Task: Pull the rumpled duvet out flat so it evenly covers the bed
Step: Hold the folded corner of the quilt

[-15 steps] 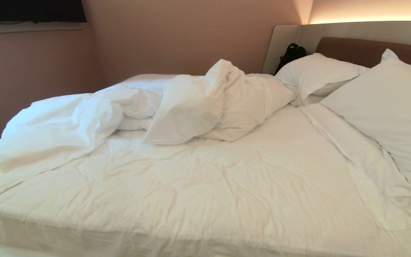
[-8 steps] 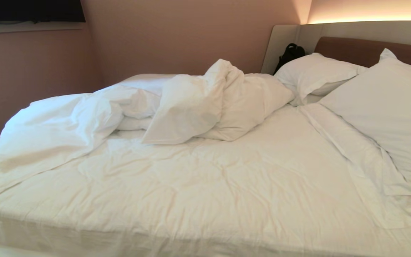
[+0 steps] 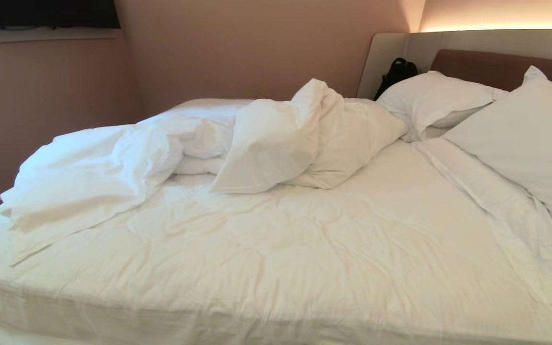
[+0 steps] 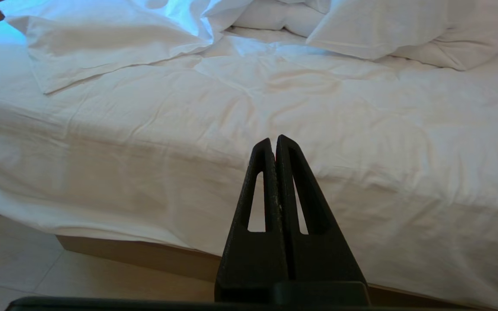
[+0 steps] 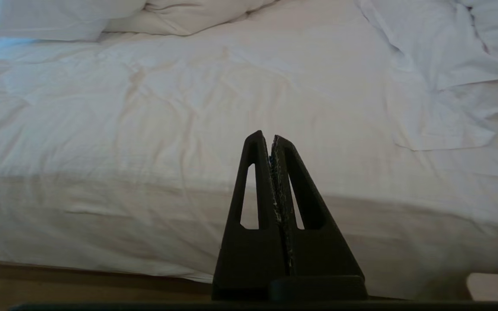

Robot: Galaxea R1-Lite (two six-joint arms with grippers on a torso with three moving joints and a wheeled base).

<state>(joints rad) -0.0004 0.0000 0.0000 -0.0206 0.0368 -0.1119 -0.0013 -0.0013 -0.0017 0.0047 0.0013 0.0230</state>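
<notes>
The duvet lies bunched in a heap along the bed's far edge, near the pillows by the headboard, while left gripper and right gripper, both clenched empty, hang off the near edge.

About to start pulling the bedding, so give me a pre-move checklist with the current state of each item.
1. Duvet located: ok, bunched in a heap across the far half of the bed.
2. Duvet spread flat: not ok, folded over itself toward the left.
3. Left gripper empty: ok, fingers shut on nothing, short of the bed's near edge.
4. Right gripper empty: ok, fingers shut, also short of the edge.
5. Fingers ready to grasp: not ok, both pairs need opening.
6. Pillows clear of the heap: cannot tell; the far one lies very close to it.
</notes>
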